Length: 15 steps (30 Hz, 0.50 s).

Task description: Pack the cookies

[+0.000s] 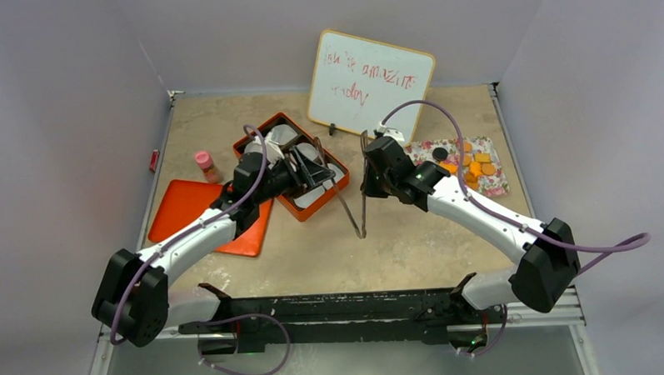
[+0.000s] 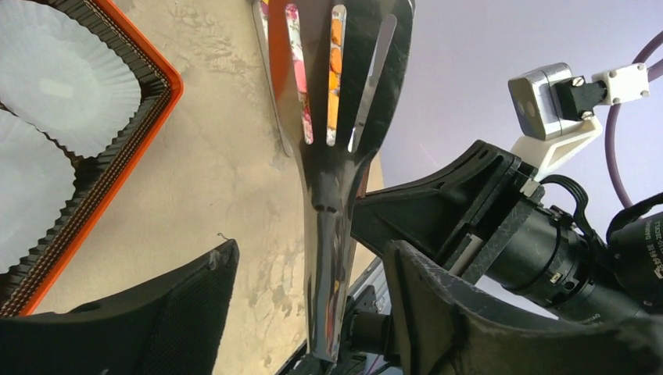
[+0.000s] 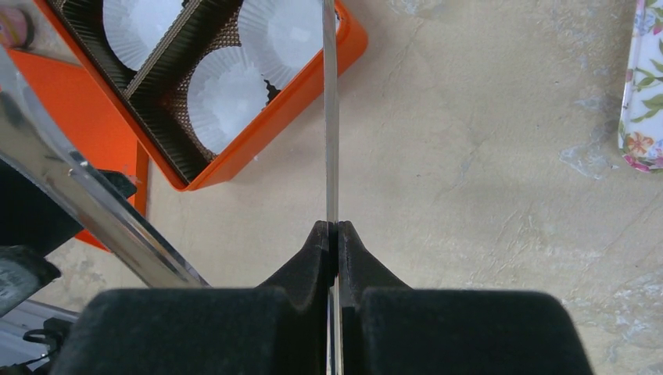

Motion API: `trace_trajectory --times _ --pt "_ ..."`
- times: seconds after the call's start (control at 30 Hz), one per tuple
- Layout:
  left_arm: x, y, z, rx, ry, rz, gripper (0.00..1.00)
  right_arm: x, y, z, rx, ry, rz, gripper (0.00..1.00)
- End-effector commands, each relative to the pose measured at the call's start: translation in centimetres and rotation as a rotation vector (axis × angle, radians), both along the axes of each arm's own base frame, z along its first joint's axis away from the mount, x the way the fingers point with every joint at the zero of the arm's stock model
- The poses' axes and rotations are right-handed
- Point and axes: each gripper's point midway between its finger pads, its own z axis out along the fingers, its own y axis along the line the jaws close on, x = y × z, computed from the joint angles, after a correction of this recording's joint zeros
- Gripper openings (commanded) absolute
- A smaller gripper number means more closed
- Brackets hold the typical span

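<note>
At the tabletop's (image 1: 422, 243) far right, the cookies (image 1: 478, 167) are lying on a floral tray (image 1: 502, 186), just rightward of the nearer right end effector (image 3: 335, 234), which is clamping one arm of the tongs (image 1: 364, 211), while the left end effector (image 2: 309, 250) is standing open around the other.
</note>
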Motion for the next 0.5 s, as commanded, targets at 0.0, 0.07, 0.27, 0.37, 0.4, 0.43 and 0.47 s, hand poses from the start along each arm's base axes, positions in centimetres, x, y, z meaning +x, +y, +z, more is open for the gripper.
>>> trace_trajectory --times 0.0,0.07,0.27,0.37,0.4,0.43,0.47 --pt "1.35 -0.78 3.17 -0.069 -0.068 0.044 0.63 0.69 1.23 2.13 0.074 -0.051 -0.001 0.00" --pt "1.50 -0.93 3.21 -0.077 -0.063 0.052 0.59 0.71 1.33 2.15 0.082 -0.049 -0.003 0.00" --pt "1.75 -1.28 3.47 -0.103 -0.069 0.070 0.50 0.75 1.65 2.32 0.101 -0.050 -0.003 0.00" --pt "1.75 -1.45 3.48 -0.116 -0.067 0.069 0.45 0.72 1.71 2.33 0.106 -0.048 -0.001 0.00" --pt "1.72 -1.54 3.47 -0.121 -0.065 0.066 0.43 0.71 1.73 2.32 0.107 -0.047 -0.002 0.00" --pt "1.75 -1.59 3.48 -0.126 -0.064 0.066 0.42 0.69 1.78 2.28 0.110 -0.045 -0.001 0.00" --pt "1.77 -1.65 3.38 -0.127 -0.062 0.066 0.41 0.63 1.87 2.26 0.112 -0.045 0.002 0.00"
